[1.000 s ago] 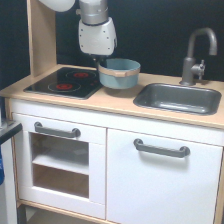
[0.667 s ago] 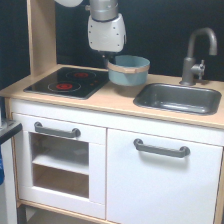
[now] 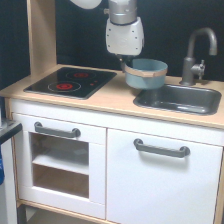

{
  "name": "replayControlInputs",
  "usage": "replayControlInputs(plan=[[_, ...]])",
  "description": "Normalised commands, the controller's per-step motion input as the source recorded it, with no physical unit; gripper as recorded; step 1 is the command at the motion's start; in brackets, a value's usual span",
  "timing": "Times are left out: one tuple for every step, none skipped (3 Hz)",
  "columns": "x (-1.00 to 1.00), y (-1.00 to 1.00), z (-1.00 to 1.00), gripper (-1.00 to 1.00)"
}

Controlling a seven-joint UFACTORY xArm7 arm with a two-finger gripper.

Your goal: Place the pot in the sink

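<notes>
- One step in hand: I carry the pot (image 3: 145, 73), gripper (image 3: 126, 61) clamped on its rim, above the sink (image 3: 178, 99) edge.
- Next, I need to move farther over the sink, then lower.

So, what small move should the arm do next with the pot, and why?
Probably carry it a little further toward the exterior view's right, then lower it. The pot hangs lifted at the claw, over the near-left edge of the sink, not yet above the middle of the basin. The claw's fingers are hidden, so the grip itself cannot be checked.
</notes>
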Motion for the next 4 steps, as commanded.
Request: replayControlInputs(plan=[[0.99, 0.41, -0.88, -1.0], [0.95, 0.39, -0.87, -1.0], [0.19, 0.22, -0.67, -0.82], [0.1, 0.17, -0.49, -0.56]])
